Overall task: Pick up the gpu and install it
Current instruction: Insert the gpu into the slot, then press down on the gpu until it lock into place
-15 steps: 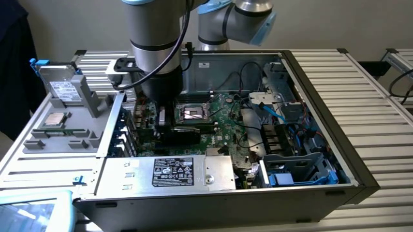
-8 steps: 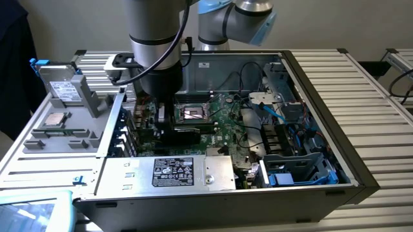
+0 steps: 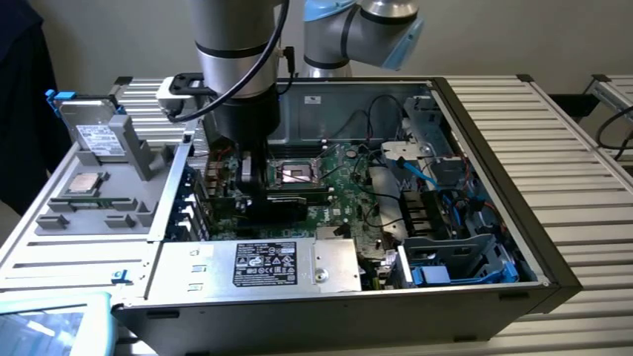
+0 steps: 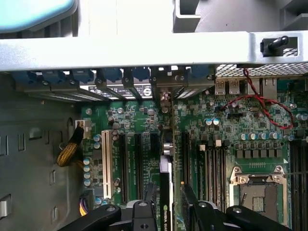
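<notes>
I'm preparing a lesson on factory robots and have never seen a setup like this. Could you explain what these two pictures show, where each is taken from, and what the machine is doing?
The machine is a single robot arm with a gripper at its end. One picture comes from a camera off the arm, looking down at an open computer case lying on its side on a slatted table. The other comes from a camera on the arm's wrist, looking straight into the case at the green motherboard.

The gripper is inside the case, open around the gpu, a flat card seen edge-on between the black fingers, standing over the long expansion slots.

On the exterior view's left, a grey tray holds other parts, including a white-labelled drive.
</notes>
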Tool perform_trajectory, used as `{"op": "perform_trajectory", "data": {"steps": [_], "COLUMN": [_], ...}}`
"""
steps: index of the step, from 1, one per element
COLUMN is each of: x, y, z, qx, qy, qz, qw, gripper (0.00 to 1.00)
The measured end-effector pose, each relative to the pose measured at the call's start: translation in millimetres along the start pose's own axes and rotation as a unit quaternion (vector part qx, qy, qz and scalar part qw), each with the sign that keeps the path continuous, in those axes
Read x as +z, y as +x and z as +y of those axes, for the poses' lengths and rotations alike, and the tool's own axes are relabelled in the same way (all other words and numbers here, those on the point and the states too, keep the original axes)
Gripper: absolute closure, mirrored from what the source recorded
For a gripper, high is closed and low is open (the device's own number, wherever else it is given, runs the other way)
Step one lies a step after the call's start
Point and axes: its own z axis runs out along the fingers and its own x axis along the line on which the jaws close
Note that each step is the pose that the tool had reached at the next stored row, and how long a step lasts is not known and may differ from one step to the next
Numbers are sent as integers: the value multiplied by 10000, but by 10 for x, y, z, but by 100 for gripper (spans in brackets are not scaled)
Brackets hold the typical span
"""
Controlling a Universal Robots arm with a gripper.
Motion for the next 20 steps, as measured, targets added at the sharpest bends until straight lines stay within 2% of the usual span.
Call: {"op": "perform_trajectory", "data": {"steps": [1,2,4,6,20], "x": [-8,-17,-34,-52,-57], "y": [0,0,0,0,0], "z": [0,0,0,0,0], "qx": [0,0,0,0,0], "qy": [0,0,0,1,0], "qz": [0,0,0,0,0], "qw": [10000,10000,10000,10000,10000], "gripper": [73,73,85,88,88]}}
